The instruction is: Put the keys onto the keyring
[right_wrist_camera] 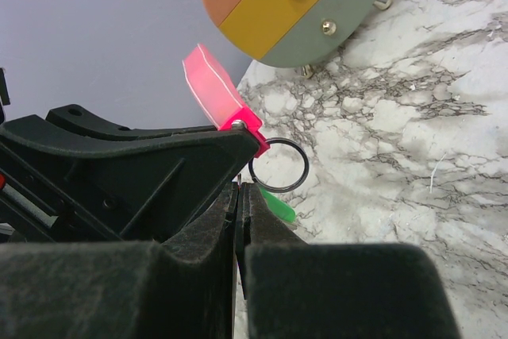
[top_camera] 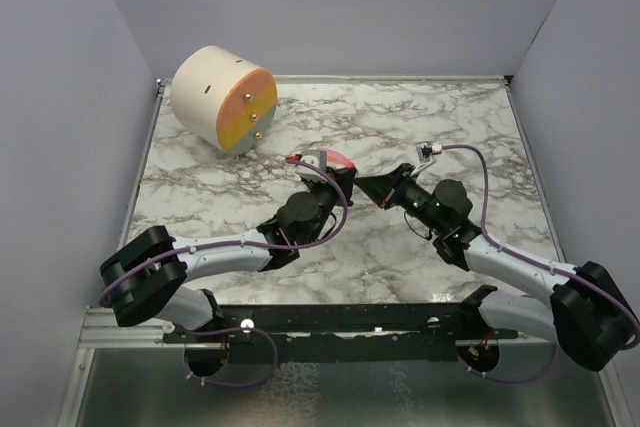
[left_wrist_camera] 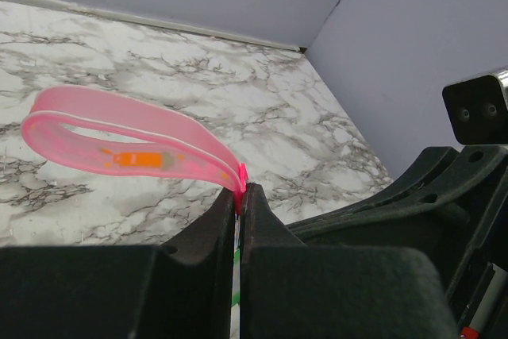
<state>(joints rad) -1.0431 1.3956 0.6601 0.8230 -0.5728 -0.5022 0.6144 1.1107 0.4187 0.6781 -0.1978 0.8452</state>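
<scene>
Left wrist: left end effector (left_wrist_camera: 242,193) pinches pink strap's (left_wrist_camera: 135,160) end.

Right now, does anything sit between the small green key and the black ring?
Nothing visible does: the small flat green key sits just under the thin black metal ring, which is attached to the pink translucent strap pinched in the left pincer.

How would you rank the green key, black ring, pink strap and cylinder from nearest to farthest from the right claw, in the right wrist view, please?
1. Green key and black ring, at the right claw's tip: too close to call.
2. Pink strap, upper left.
3. Cylinder, top centre.
</scene>
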